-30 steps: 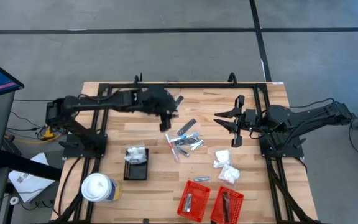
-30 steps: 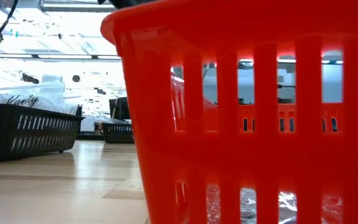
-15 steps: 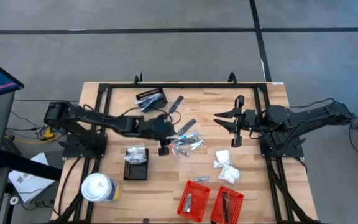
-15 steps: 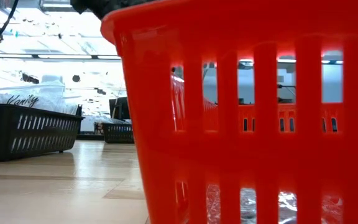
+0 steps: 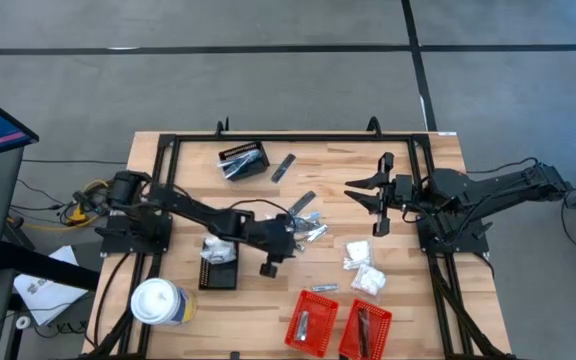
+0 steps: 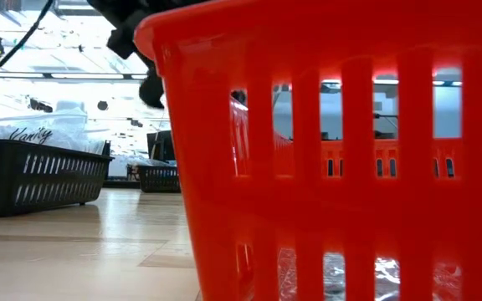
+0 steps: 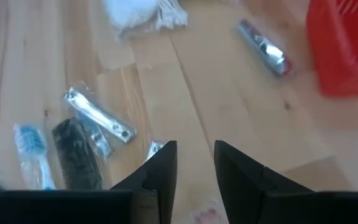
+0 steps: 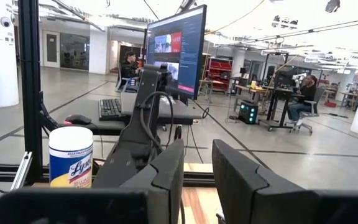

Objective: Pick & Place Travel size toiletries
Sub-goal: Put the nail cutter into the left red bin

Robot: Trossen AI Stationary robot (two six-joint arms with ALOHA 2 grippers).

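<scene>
The toiletries lie in a loose pile [image 5: 304,226] mid-table: silvery sachets, a dark comb-like piece [image 7: 76,155] and a blue-tipped packet [image 7: 32,144]. A silvery tube [image 7: 263,50] lies apart on the wood. White packets [image 5: 364,268] rest right of the pile, and one dark stick [image 5: 284,167] lies farther back. My left gripper [image 5: 288,240] [image 7: 194,168] hovers slightly open over the pile's near edge, touching nothing. My right gripper [image 5: 366,205] [image 8: 197,162] waits slightly open by the right edge, pointing toward the table's left.
Two red slotted baskets [image 5: 313,320] [image 5: 365,328] stand at the near edge; one [image 6: 333,167] fills the low view. A black basket with white packets [image 5: 218,262] sits left of the pile, another [image 5: 243,160] near the far edge. A white lidded cup [image 5: 158,300] stands near-left.
My left arm has swung from over the far black basket toward the near edge and slightly right, coming down to the toiletries pile. That basket is now uncovered. The arm has dropped into the top of the low view. The right arm kept still.
</scene>
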